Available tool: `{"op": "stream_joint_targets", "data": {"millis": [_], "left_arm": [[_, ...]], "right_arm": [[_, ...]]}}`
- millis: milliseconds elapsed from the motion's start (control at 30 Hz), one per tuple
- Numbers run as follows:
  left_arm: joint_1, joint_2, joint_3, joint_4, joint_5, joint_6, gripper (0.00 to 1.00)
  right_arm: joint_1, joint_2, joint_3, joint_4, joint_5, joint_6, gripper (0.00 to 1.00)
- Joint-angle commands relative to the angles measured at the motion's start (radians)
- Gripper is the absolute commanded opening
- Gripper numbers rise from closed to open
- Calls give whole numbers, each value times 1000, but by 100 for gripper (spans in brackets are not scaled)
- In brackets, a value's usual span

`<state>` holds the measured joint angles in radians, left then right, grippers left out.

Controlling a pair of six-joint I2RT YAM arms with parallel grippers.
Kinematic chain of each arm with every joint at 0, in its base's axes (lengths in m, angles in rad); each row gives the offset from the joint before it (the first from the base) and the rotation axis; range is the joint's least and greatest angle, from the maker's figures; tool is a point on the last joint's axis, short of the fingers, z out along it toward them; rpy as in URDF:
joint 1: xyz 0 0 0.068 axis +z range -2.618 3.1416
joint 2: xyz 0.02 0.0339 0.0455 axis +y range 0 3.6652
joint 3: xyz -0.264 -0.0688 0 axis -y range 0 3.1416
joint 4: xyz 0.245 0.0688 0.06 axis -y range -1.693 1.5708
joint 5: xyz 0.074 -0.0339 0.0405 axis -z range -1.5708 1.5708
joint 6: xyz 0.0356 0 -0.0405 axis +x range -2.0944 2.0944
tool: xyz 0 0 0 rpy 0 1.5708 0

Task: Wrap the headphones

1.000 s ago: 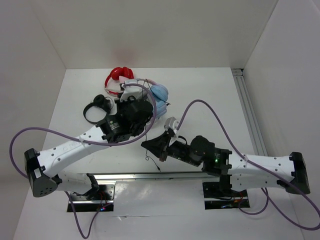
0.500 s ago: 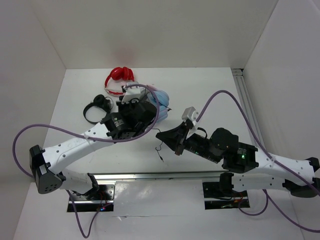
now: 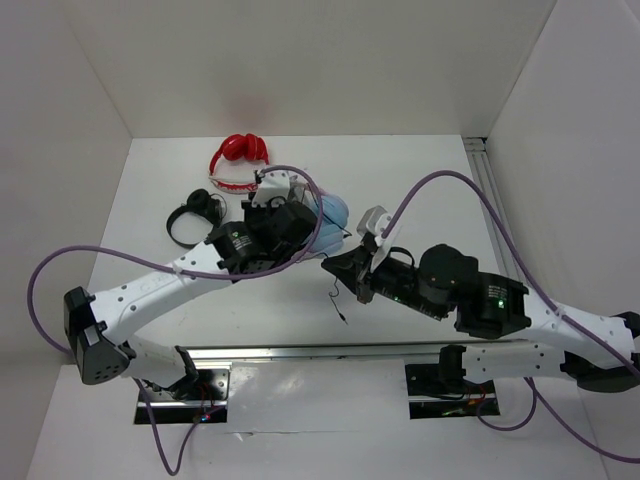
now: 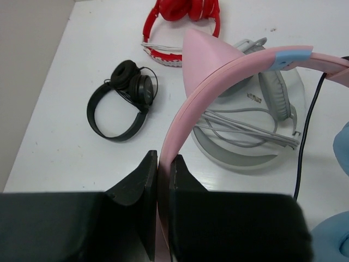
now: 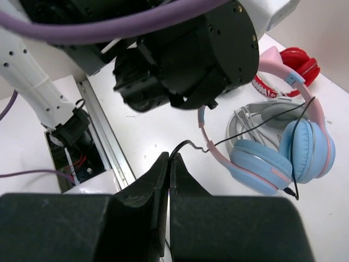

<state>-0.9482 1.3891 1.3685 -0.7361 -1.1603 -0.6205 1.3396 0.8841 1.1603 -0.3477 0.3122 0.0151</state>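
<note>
red headphones [image 3: 238, 149] at the back, black pair [image 4: 135, 86] nearby, grey pair [image 4: 275, 93] on a round dish [image 4: 234, 156]

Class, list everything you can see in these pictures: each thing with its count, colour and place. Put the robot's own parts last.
pink-blue headphones: one, pink band, light blue cups, mid-table, band held up
cable: one, black, hanging from the pink-blue pair
red headphones: one, red, far side of the table
black headphones: one, black, lying left of the others
grey headphones: one, grey, behind the pink-blue pair
table: one, white, under everything
left end effector: one, black, shut on the pink band
right end effector: one, black, shut on the cable
</note>
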Motion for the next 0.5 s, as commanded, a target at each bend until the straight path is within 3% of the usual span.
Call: {"op": "stream_joint_targets", "data": {"millis": [0, 133, 267, 467], "left_arm": [[46, -56, 79, -18, 29, -85, 0], [138, -84, 124, -54, 143, -200, 0], [170, -55, 228, -97, 191, -301, 0], [190, 47, 323, -141, 215, -380, 0]], "right_arm": [[9, -14, 97, -62, -51, -41, 0], [9, 13, 110, -88, -192, -75, 0], [9, 24, 30, 2, -359, -109, 0], [18, 110, 39, 59, -400, -109, 0]]}}
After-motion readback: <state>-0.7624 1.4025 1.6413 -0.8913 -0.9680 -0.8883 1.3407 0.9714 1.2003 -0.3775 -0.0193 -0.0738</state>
